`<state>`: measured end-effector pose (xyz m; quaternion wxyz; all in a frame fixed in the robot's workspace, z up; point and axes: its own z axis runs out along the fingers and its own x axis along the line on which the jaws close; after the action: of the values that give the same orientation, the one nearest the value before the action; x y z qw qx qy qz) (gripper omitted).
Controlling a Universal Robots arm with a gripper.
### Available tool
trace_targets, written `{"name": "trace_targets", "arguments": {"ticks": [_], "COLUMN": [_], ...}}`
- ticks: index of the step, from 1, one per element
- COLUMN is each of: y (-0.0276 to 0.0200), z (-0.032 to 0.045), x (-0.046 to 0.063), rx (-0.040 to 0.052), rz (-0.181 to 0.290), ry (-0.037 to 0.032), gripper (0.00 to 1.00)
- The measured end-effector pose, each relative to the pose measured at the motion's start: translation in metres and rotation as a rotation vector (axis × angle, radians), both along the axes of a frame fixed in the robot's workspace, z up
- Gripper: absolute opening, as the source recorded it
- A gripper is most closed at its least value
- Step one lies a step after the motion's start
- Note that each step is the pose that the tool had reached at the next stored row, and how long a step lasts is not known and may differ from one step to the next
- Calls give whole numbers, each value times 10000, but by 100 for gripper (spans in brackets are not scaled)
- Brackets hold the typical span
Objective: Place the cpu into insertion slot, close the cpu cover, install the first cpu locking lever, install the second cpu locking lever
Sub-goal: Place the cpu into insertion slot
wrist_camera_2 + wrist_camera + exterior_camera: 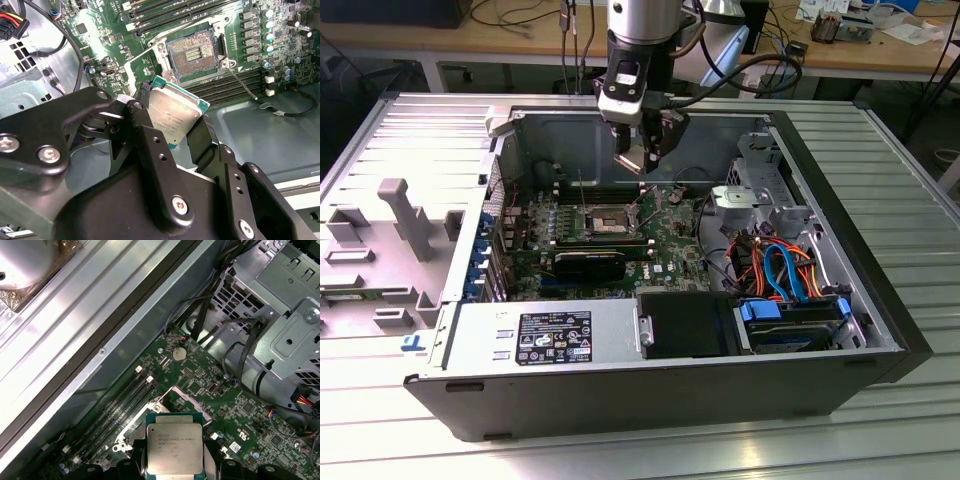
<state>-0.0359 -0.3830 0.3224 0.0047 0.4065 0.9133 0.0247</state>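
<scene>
Claw (645,150) clenched on the cpu (170,112), black fingers (142,125) pressing two opposite edges, silver-grey top facing the cameras in both wrist views. The cpu (174,447) is up in the air over the green motherboard (665,255), tilted and not seated. Insertion slot (192,52) is uncovered, with its dark contact field showing. In the second wrist view the chip sits near the slot, clearly apart from it.

The cpu cover (144,59) looks swung back at one side of the slot (angle hard to judge). A thin locking lever (242,85) sticks out from the slot's corner across the memory slots (235,82).

In the exterior view the claw hangs inside the open computer case (670,390), above the insertion slot (610,218) and towards the case's far wall. The case lies on its side on a ribbed metal tabletop (920,200). The power supply (545,335) runs along its near edge, and orange and blue cables (780,265) are bunched on the exterior view's right.

The first wrist view has a coin battery (179,354) on the board and a grey drive cage (285,335) beyond it.
</scene>
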Motion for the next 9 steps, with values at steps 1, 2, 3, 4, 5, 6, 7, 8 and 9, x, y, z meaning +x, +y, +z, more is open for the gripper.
{"name": "trace_targets", "arguments": {"ticks": [1, 2, 3, 4, 5, 6, 7, 8, 9], "y": [0, 0, 0, 0, 0, 0, 0, 0, 0], "z": [0, -1, -1, -2, -3, -3, -4, -4, -5], "x": [0, 0, 0, 0, 0, 0, 0, 0, 0], "rx": [0, 0, 0, 1, 0, 0, 0, 0, 0], "rz": [-20, -44, -65, -95, -127, -161, -179, -201, -224], "ry": [0, 0, 0, 0, 0, 0, 0, 0, 0], "gripper": [54, 54, 54, 54, 54, 54, 54, 54, 54]}}
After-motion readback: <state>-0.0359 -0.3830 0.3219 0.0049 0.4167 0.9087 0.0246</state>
